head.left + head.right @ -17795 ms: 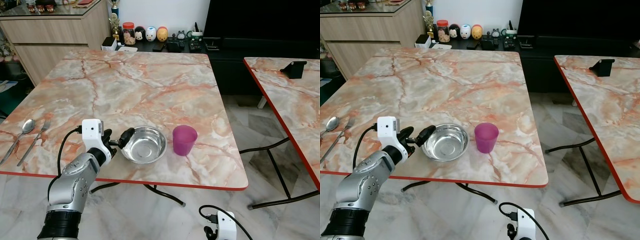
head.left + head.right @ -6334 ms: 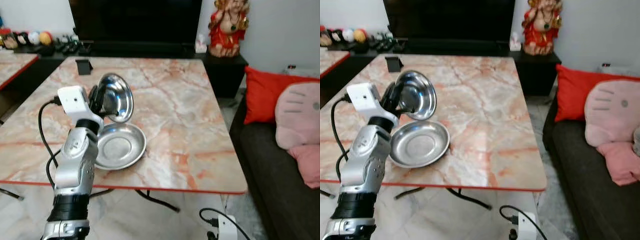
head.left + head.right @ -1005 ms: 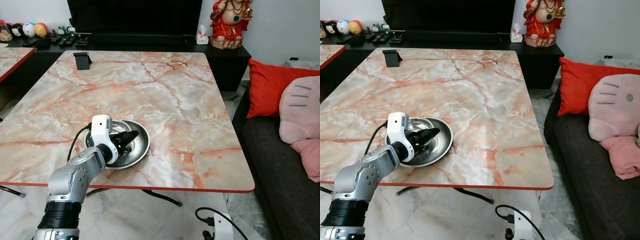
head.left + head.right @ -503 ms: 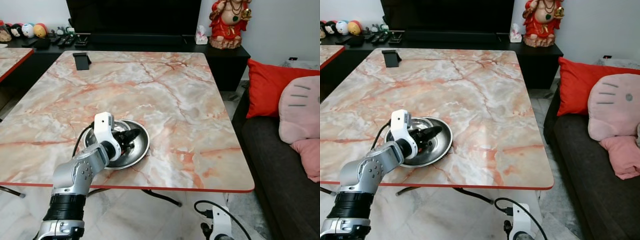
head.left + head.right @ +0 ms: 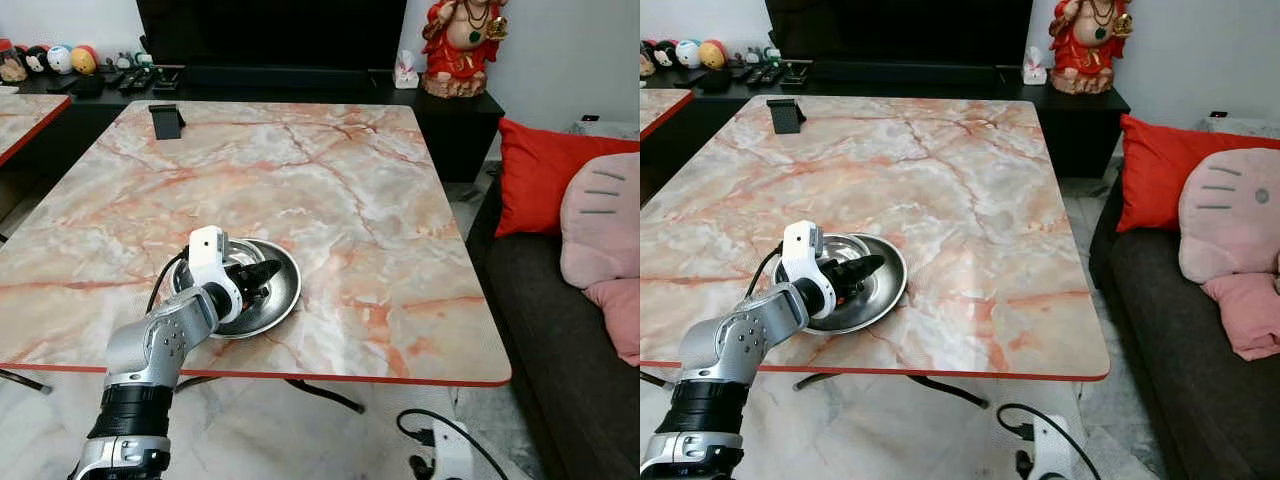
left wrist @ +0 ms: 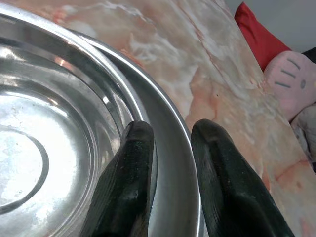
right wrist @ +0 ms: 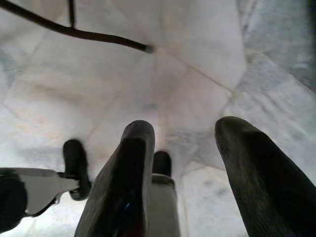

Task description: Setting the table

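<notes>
A steel bowl point(image 6: 44, 148) sits inside a wider steel plate point(image 5: 285, 300) near the front edge of the marble table point(image 5: 330, 180). My left gripper point(image 5: 262, 274) reaches over the plate from the left. In the left wrist view its fingers point(image 6: 136, 163) straddle the bowl's rim with a gap between them, one over the bowl and one over the plate point(image 6: 173, 163), so the left gripper point(image 6: 173, 126) is slightly open. My right gripper point(image 7: 185, 128) hangs open above the floor, holding nothing.
A black phone stand point(image 5: 165, 120) stands at the table's far left corner. A dark sofa with a red cushion point(image 5: 540, 170) and a pink plush point(image 5: 600, 230) lies close on the right. A second table's corner point(image 5: 25, 108) shows at left; a TV console is behind.
Earlier my left gripper carried the bowl from another table and held it tilted above the plate. Now the bowl rests in the plate. Over the last second the arm has hardly moved.
</notes>
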Available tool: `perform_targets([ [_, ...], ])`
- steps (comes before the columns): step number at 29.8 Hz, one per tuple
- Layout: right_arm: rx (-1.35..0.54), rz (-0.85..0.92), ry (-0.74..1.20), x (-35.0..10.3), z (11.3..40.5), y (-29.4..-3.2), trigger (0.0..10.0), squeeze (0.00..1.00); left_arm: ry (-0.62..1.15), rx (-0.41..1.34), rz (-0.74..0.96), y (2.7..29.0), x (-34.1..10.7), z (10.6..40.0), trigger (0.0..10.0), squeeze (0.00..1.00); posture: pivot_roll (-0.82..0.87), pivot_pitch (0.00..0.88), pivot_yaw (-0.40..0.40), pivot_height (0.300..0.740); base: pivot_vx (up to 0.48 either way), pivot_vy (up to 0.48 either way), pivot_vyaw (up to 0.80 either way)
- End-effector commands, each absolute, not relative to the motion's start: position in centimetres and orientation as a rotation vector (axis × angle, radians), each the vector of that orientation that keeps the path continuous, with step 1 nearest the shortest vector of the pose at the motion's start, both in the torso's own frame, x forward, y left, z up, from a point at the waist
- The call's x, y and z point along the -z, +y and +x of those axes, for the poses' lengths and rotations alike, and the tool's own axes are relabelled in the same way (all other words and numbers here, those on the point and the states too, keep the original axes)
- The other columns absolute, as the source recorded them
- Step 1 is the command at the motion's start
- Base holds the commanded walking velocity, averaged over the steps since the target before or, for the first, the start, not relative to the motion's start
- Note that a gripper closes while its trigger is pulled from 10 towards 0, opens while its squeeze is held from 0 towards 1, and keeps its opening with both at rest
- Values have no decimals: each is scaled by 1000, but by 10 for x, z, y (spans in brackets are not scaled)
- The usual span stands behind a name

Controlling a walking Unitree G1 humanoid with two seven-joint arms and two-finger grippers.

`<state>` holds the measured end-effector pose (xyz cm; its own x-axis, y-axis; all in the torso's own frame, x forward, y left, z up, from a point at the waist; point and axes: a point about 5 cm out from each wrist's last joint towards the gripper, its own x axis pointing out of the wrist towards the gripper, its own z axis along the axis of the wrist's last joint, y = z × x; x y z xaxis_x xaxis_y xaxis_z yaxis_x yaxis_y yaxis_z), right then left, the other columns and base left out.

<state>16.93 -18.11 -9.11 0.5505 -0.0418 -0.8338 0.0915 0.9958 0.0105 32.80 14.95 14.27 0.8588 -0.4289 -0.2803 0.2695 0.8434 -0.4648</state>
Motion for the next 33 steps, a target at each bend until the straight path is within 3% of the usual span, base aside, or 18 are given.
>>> perform_targets([
  [1, 79, 69, 987, 93, 165, -178, 10000, 0, 389, 393, -438, 146, -147, 330, 10000, 0, 64, 0, -13, 740, 0, 0, 0],
  [11, 65, 79, 1009, 98, 156, -156, 10000, 0, 377, 399, -460, 145, -151, 331, 10000, 0, 63, 0, -13, 740, 0, 0, 0],
  [33, 75, 76, 986, 95, 163, -163, 10000, 0, 390, 429, -486, 140, -151, 328, 10000, 0, 62, 0, -13, 740, 0, 0, 0],
])
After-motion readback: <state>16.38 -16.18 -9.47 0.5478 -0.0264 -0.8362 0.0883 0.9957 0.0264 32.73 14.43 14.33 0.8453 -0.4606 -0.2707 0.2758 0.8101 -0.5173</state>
